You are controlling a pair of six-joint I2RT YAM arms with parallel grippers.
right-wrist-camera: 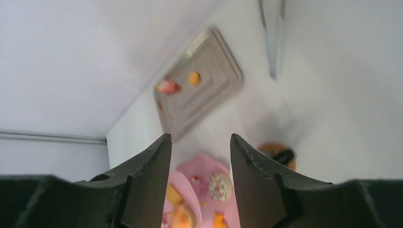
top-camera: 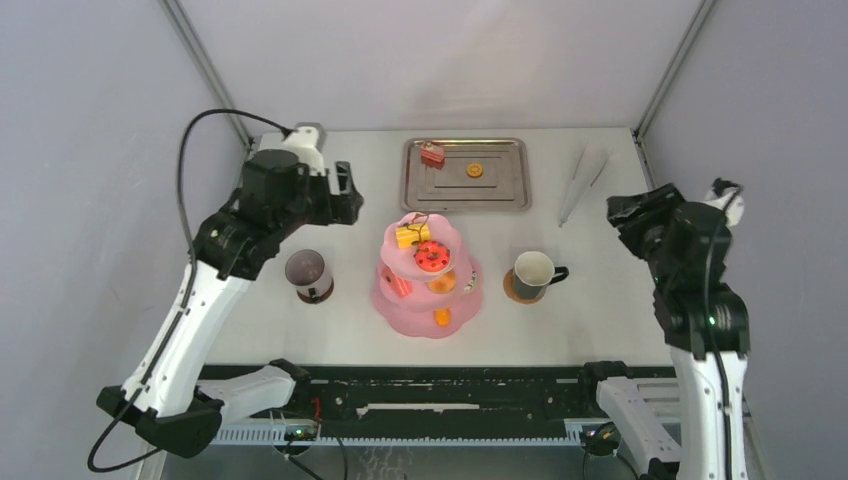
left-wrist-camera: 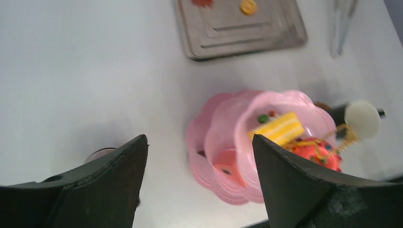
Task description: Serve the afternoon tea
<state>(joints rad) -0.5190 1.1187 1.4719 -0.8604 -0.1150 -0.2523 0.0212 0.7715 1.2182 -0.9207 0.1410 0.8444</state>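
The pink three-tier stand (top-camera: 400, 305) sits mid-table, holding a yellow cake (top-camera: 410, 236), a red doughnut (top-camera: 433, 258) and other small pastries. A mauve mug (top-camera: 307, 270) stands on a coaster to its left. To its right is a black mug (top-camera: 532, 272) with a white inside. My left gripper (top-camera: 347, 192) hovers open and empty behind the mauve mug; its wrist view looks down on the stand (left-wrist-camera: 223, 142). My right gripper (top-camera: 628, 213) hangs open and empty at the right, above the table. Between its fingers the stand (right-wrist-camera: 204, 171) shows.
A steel tray (top-camera: 500, 190) at the back holds a red cake (top-camera: 432, 154) and an orange biscuit (top-camera: 474, 170). A pair of silvery tongs lies right of the tray. A brown coaster (top-camera: 512, 290) is under the black mug. Walls enclose the table.
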